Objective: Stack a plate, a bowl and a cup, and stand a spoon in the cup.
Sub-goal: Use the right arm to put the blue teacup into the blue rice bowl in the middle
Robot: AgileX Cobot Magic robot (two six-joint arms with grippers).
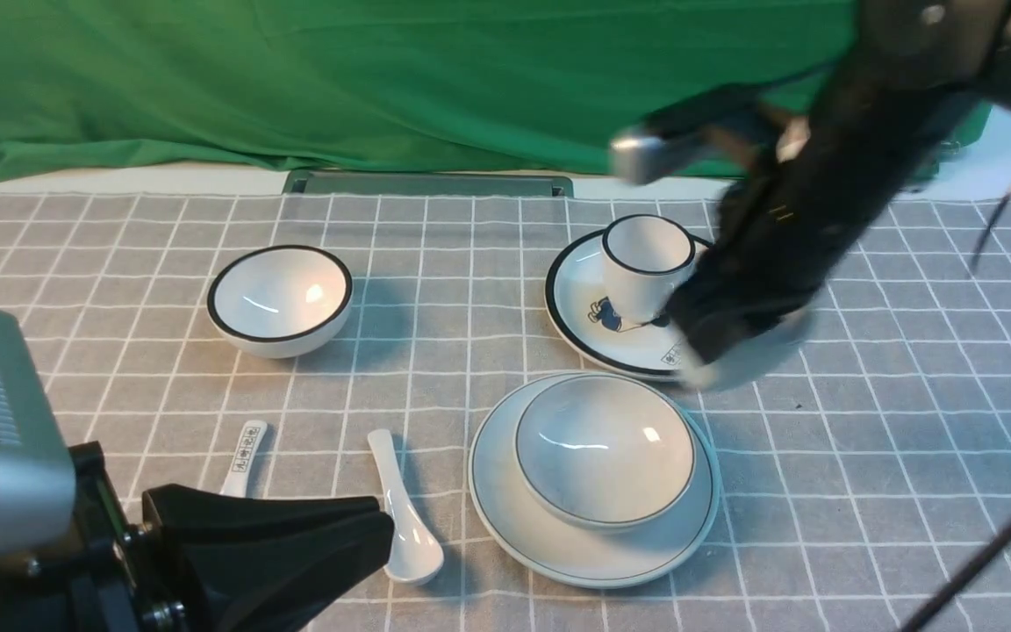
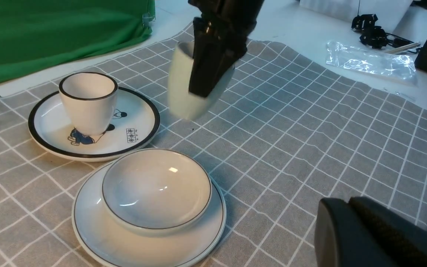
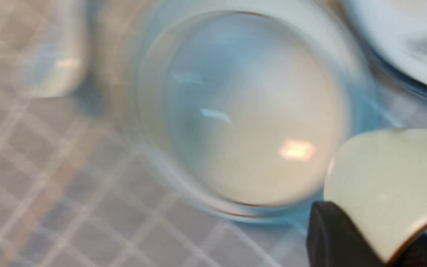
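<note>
Green cloth (image 1: 435, 88) hangs across the top of frame, grey checked tablecloth (image 1: 892, 421) filling the area below, and we're live w/ the R arm, blurred, reaching in from the upper right! R gripper (image 1: 700, 344) is pinching the cup (image 1: 756, 355) by its wall, one finger inside, one outside; cup's tilted & held up off the cloth, right of centre in frame. What a grip, folks!

Lower centre: the plate (image 1: 497, 500) lies flat, w/ the bowl (image 1: 602, 456) sitting upright on it, nothing inside. Just L of that pair, the spoon (image 1: 413, 553) lies on the cloth, its scoop toward the bottom of frame.

Over in the lower L corner, L gripper (image 1: 387, 520) has its fingers pressed together, nothing between 'em; its tip overlaps the spoon in the front view, can't tell re: contact. Behind it, a printed-handle spoon (image 1: 245, 449) pokes out, partly hidden.

Upper L: black-rimmed bowl (image 1: 282, 298), upright on the cloth. Upper centre-R: black-rimmed cup (image 1: 633, 294) stands on the cartoon plate (image 1: 574, 281), right behind the plate-&-bowl pair
</note>
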